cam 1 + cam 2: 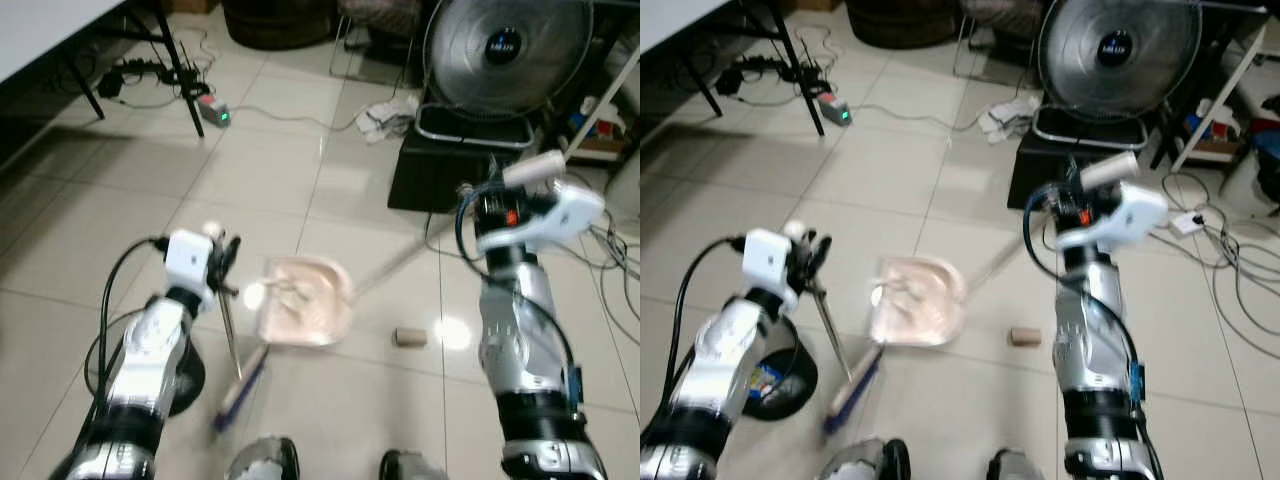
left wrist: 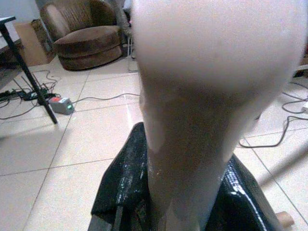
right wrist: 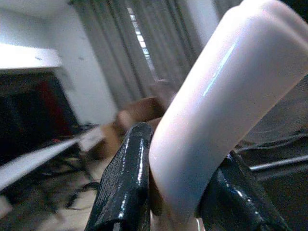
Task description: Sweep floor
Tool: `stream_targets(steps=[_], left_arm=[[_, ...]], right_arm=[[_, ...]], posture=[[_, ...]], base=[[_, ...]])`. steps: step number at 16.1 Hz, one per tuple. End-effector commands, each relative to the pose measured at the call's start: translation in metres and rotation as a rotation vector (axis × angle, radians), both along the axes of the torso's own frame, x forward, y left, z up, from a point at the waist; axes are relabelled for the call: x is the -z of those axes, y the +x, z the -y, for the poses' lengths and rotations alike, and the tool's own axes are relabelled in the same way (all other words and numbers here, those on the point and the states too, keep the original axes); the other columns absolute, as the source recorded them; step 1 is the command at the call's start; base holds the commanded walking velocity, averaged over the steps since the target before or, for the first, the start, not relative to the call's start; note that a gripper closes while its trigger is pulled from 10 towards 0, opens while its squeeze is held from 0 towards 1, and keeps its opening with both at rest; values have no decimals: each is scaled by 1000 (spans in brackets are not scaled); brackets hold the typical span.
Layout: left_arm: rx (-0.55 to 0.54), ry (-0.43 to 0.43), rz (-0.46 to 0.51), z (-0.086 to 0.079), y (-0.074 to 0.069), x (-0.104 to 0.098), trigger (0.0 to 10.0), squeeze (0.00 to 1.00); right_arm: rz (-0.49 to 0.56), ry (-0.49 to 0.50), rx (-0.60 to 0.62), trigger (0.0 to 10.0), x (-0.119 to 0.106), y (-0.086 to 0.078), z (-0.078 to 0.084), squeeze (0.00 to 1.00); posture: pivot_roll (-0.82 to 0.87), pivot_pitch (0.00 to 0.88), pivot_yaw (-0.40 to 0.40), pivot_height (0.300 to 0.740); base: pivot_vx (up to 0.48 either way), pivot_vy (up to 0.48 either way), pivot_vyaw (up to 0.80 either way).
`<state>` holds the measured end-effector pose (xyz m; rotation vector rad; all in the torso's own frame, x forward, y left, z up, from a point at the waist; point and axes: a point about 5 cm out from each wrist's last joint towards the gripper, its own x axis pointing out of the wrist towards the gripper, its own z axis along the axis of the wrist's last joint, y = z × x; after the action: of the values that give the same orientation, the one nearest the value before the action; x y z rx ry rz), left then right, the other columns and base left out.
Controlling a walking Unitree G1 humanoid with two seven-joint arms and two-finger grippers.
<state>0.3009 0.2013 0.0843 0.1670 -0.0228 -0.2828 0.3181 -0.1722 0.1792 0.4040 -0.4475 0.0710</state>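
Left gripper [image 1: 226,262] clamps thin broom handle [image 1: 229,335]; right gripper [image 3: 178,192] clamps glossy pink dustpan handle [image 3: 226,96].

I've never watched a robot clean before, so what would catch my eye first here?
Probably the pink dustpan held over the tiled floor between the arms, its long handle held by the right end effector. The left end effector grips a broom whose bristles sit just beside the pan. A small brown scrap lies right of the pan.

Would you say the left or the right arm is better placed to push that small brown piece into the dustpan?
Probably the left: its gripper is shut on the broom, whose head rests on the tiles beside the dustpan. The right gripper holds the dustpan's handle. The brown piece lies right of the pan.
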Motion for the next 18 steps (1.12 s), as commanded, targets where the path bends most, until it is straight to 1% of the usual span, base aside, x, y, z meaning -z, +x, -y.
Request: stream_targets(steps=[1,2,4,5,6,7,10,12,15,18], left_arm=[[-12,9,-18,-7,-10,4,10000,0],[-27,9,-25,-10,-17,6,10000,0],[-46,-1,-34,-10,-29,6,10000,0],[-56,-4,-30,-10,-32,5,10000,0],[-62,-7,-28,-10,-34,4,10000,0],[-82,-12,-16,-10,-42,2,10000,0],[-110,-14,-14,-10,-50,-2,10000,0],[-114,-6,-2,-9,-52,-6,10000,0],[-107,1,21,-5,-51,-13,10000,0],[-90,9,15,-2,-53,-13,10000,0]], right_arm=[[62,53,-70,10000,-28,2,-7,0],[76,58,-107,10000,-39,1,-11,0],[92,78,-174,10000,-62,0,-18,0],[100,91,-182,10000,-70,1,-20,0],[100,96,-181,10000,-73,1,-19,0],[101,145,-174,10000,-83,3,-17,0],[71,144,-164,10000,-85,3,-13,0],[30,139,-121,10000,-79,5,-10,0],[6,148,-99,10000,-74,6,-7,0],[-6,149,-92,10000,-72,6,-7,0]], posture=[[-38,51,60,740],[-43,48,60,740],[-38,42,50,740],[-37,40,48,740],[-35,37,45,740],[-29,28,37,740],[-23,20,29,740],[-17,14,26,740],[-13,2,30,740],[-10,0,32,740]], base=[[0,0,0],[0,0,0],[0,0,0],[0,0,0],[0,0,0],[0,0,800],[0,0,800],[0,0,800],[0,0,800],[268,0,800]])
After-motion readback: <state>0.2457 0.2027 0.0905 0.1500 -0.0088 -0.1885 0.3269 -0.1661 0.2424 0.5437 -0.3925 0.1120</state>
